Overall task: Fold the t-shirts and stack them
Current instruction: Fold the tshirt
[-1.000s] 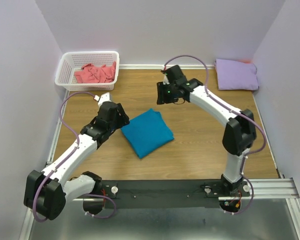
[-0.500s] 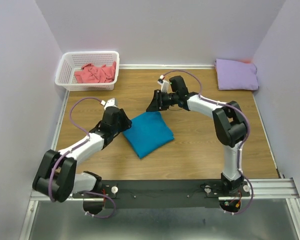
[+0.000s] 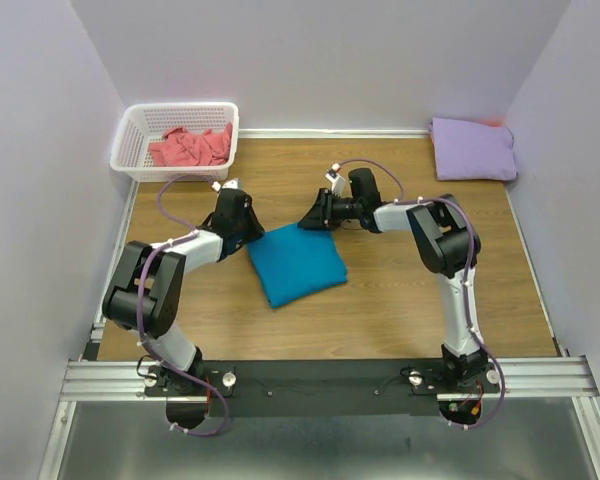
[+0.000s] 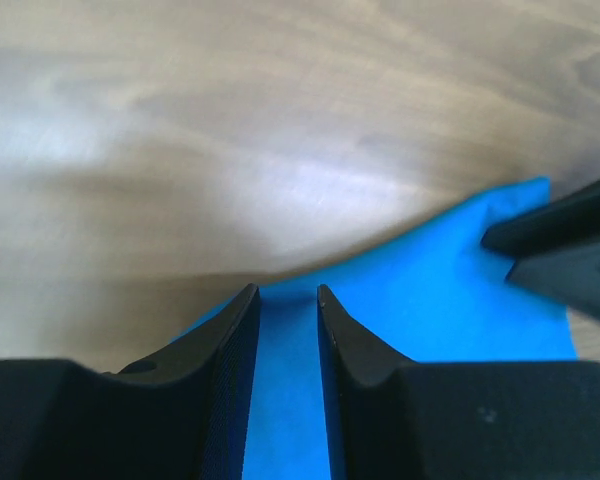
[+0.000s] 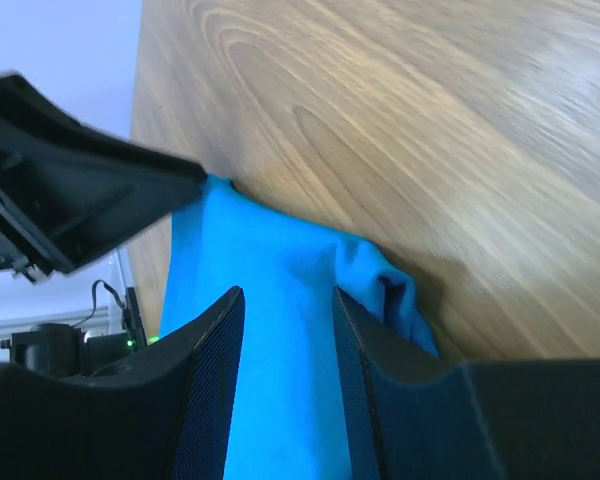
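1. Compared with 1 second earlier, both arms have been lowered and drawn inward to the teal shirt [image 3: 298, 265], which lies folded at the centre of the frame. The left gripper [image 3: 248, 236] is now set at its left corner and the right gripper [image 3: 306, 219] at its top corner.
2. The folded shirt still lies on the table, as does the lavender shirt [image 3: 472, 150], folded at upper right. The coral shirt [image 3: 190, 147] lies crumpled in the basket [image 3: 130, 125] at upper left, not yet folded.
3. Left fingers [image 4: 235, 330]: narrowed to a slim gap with teal cloth seen in it. Whether the cloth is clamped cannot be told.
4. Right fingers [image 5: 215, 340]: held partly apart over teal cloth. A grasp cannot be told.
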Robot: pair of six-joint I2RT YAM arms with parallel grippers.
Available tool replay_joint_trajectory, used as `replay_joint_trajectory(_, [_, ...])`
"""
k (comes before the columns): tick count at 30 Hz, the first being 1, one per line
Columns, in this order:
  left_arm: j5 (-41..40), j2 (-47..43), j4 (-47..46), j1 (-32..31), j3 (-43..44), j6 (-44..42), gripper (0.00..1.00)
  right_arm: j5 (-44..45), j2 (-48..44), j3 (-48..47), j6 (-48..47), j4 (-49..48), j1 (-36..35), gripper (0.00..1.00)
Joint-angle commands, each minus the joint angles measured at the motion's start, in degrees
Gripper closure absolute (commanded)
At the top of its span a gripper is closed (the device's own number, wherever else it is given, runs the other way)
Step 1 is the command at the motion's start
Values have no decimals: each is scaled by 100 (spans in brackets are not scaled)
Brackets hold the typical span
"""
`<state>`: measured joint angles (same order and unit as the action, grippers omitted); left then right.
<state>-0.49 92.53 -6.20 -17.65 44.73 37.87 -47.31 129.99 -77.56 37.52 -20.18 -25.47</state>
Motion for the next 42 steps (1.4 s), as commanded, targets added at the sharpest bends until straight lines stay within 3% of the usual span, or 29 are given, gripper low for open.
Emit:
replay_joint_trajectory(1, [269, 379, 347, 34, 676, -446, 62, 617, -386, 582, -78, -91, 244, 52])
replay_joint_trajectory(4, [234, 336, 400, 34, 1001, -578, 55, 644, -896, 742, -174, 23, 306, 51])
replay_joint_trajectory(6, [251, 161, 426, 34, 1029, -631, 45, 574, -1187, 795, -210, 269, 298, 51])
replay_joint_trajectory(13, [357, -1795, 470, -142, -84, -299, 29, -146, -2679, 1848, 370, -143, 87, 50])
replay_joint_trajectory(17, [-81, -2923, 891, -142, -544, -209, 23, -603, -2883, 2736, 888, -897, -325, 49])
replay_joint_trajectory(21, [-565, -3838, 1454, -142, -650, -350, 15, -595, -2691, 3483, 810, -1302, -432, 48])
replay_joint_trajectory(28, [-1242, -5199, 2077, -133, -773, -736, 13, -420, -1838, 3871, 204, -1392, -397, 48])
replay_joint_trajectory(34, [-1707, -6446, 2307, -133, -957, -965, 13, -411, -2662, 3609, 335, -1006, -476, 47])
replay_joint_trajectory(38, [-1876, -7186, 2158, -142, -1071, -1053, 12, -376, -2962, 2958, 650, -811, -967, 46])
replay_joint_trajectory(42, [-1964, -7583, 2052, -142, -1212, -1071, 12, 55, -2454, 2387, 1099, -1294, -1697, 46])
